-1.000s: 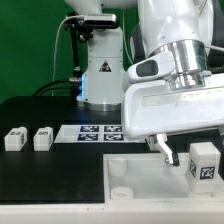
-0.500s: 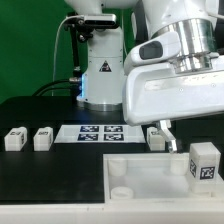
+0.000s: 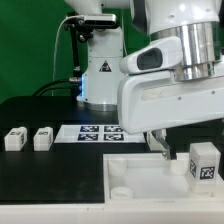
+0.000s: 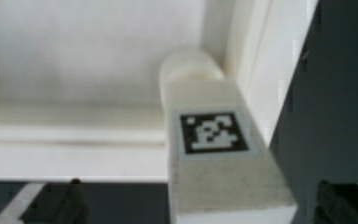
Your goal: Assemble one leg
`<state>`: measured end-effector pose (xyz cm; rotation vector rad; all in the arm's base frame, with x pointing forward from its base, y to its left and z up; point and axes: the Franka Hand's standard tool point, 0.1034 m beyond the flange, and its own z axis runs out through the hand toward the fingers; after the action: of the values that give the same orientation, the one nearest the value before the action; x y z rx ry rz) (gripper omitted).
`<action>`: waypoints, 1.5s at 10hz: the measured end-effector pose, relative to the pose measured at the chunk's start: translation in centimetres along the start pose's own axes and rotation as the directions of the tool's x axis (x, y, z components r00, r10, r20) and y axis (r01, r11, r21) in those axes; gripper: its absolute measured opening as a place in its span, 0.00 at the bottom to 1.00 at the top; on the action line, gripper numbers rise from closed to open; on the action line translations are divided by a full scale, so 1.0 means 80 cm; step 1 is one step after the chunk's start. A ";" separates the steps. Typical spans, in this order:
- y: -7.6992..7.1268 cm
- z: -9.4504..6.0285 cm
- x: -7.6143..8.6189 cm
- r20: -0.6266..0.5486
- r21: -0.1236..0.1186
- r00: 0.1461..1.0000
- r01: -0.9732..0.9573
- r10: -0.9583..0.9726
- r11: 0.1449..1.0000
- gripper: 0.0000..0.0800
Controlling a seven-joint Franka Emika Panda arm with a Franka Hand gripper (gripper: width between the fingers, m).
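Observation:
In the wrist view a white leg (image 4: 211, 130) with a black-and-white marker stands between my open gripper's (image 4: 206, 192) dark fingers, one on each side and apart from it. The large white tray-like piece (image 4: 69, 110) is just beyond it. In the exterior view the gripper (image 3: 162, 149) hangs low over the tray piece's (image 3: 140, 178) right side, and that leg stands at the tray's near right corner. Two more legs (image 3: 14, 139) (image 3: 42, 138) lie on the black table at the left.
The marker board (image 3: 98, 131) lies on the table behind the tray piece. A white robot base (image 3: 100, 70) with cables stands at the back. My bulky white wrist (image 3: 170, 95) blocks much of the exterior view's right side.
The gripper rose, shifted toward the exterior view's left and came down again. It now covers the leg that showed beside it at the tray piece's far edge half a second ago.

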<state>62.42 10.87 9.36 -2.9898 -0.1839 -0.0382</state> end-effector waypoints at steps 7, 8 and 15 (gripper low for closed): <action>-0.008 0.002 -0.007 0.211 0.029 0.977 -0.045 0.038 0.999 0.81; -0.001 0.004 0.004 0.205 0.026 0.978 -0.055 0.048 0.998 0.81; 0.006 0.004 0.023 0.156 0.027 0.986 -0.061 0.056 0.998 0.63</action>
<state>64.30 10.65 9.01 -2.9642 -0.1121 0.2021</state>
